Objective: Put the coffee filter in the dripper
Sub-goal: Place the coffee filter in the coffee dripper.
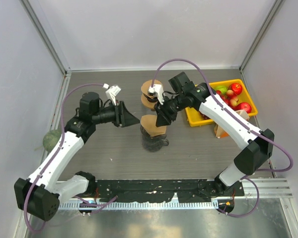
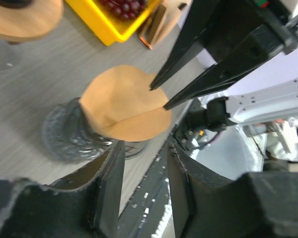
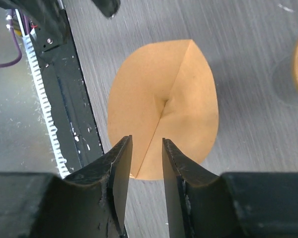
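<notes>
Item: coffee filter (image 3: 164, 104), seated open in dripper (image 2: 69, 139), we judge. Left gripper (image 2: 145, 145), ten o'clock; right gripper (image 3: 146, 140), one o'clock: jaws apart, empty. Next: we pinch and adjust the filter.

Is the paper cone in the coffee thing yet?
Nearly! The coffee filter already sits open in the top of the dripper. The right gripper hovers at its rim, jaws apart, and the left gripper is beside it, empty. Left to do: maybe nudging it snug, then backing away.
</notes>
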